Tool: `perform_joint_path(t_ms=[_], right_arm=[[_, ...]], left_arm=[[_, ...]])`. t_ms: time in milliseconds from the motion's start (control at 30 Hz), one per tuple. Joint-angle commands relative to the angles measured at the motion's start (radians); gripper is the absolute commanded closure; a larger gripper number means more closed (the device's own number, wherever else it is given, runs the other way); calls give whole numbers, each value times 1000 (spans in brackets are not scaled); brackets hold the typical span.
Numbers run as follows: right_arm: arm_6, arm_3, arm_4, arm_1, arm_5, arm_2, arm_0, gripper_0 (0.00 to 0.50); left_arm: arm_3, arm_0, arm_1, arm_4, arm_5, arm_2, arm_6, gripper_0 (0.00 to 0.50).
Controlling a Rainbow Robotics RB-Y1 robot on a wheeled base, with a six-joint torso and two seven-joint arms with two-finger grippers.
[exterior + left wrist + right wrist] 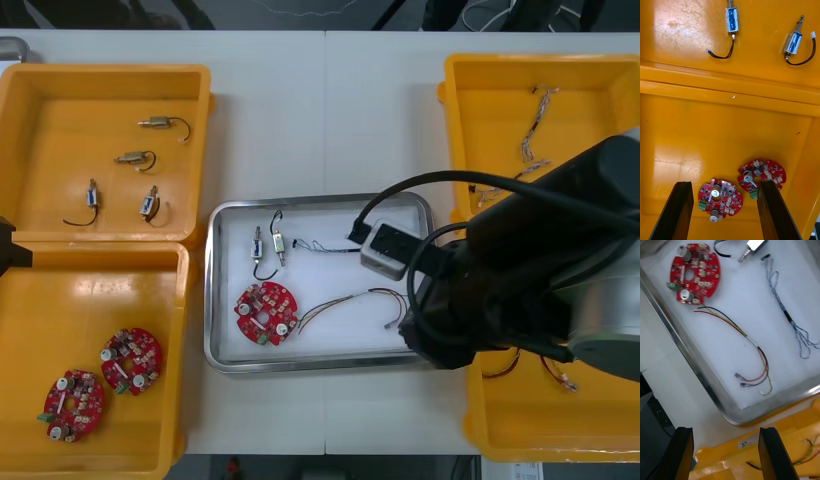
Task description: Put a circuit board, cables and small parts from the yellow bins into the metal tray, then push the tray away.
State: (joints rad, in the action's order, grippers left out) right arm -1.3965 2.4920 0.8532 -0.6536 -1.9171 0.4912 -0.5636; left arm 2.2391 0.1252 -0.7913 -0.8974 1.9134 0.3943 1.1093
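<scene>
The metal tray (212, 300), white inside, holds a red circuit board (267, 313), two small metal parts (268, 244), a blue and white cable (325, 247) and a red and yellow cable (345, 302). My right gripper (727, 452) is open and empty. It hangs over the edge of the near right yellow bin (797, 427), just outside the tray's rim (688, 356), with the red and yellow cable (752, 348) beyond its fingers. My left gripper (726, 213) is open over the near left bin, above two circuit boards (720, 198).
The far left bin (60, 110) holds several small metal parts (150, 160); the near left bin (100, 300) holds two circuit boards (103, 380). Cables (535, 125) lie in the far right bin. The bulky right arm (530, 270) covers the tray's right edge and the right bins.
</scene>
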Motion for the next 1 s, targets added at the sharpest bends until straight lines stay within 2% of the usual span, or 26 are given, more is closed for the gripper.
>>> perform_joint_path(t_ms=[33,167,300,500,667,1000], right_arm=[[-29,-39,-48,74,-3,138,-65,0],[-42,-84,-98,104,4,237,-96,0],[-61,-140,-141,129,56,342,-133,0],[-91,-228,-200,147,168,483,-182,0],[-122,-285,-263,163,260,587,-219,0],[-177,-386,-302,180,332,684,-271,0]], left_arm=[[30,-32,-22,14,7,29,107,0],[30,-30,-22,12,7,29,107,0],[30,-32,-22,9,7,26,107,0],[27,-30,-20,12,7,9,116,0],[27,-32,3,46,7,-9,121,0],[27,-32,6,55,7,-28,136,0]])
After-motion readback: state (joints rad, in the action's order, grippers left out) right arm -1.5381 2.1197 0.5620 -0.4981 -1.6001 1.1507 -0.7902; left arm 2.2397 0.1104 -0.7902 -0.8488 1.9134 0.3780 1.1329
